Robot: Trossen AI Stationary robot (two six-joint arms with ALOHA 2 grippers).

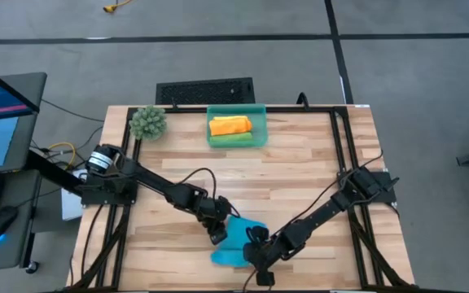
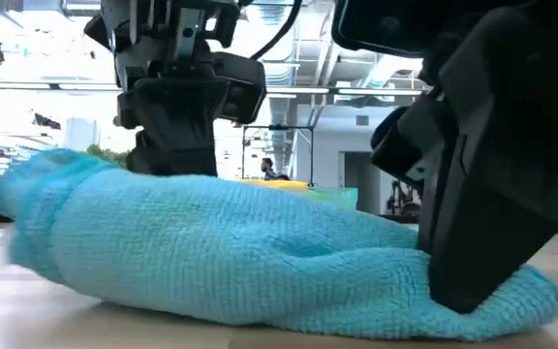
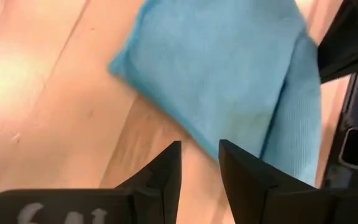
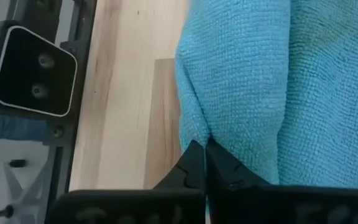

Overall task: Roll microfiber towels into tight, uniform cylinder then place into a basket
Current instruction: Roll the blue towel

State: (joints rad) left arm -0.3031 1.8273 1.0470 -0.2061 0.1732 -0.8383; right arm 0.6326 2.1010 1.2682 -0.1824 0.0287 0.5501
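Fingers of the right gripper [image 4: 205, 163] are pinched on the blue towel's [image 4: 260, 81] edge; the left gripper [image 3: 199, 177], slightly spread, is held beside it.

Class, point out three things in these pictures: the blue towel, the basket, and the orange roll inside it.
blue towel [image 2: 231, 257]: low view, middle of its bunched body.
basket [image 1: 260, 124]: high view, right-hand wall.
orange roll [image 1: 230, 125]: high view, middle of the roll, lying in the basket beside a green one.

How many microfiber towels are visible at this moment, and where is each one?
3. The orange towel and the green towel lie in the basket; the blue towel lies on the table's near edge, pinched by the right gripper. More may be hidden in the basket.
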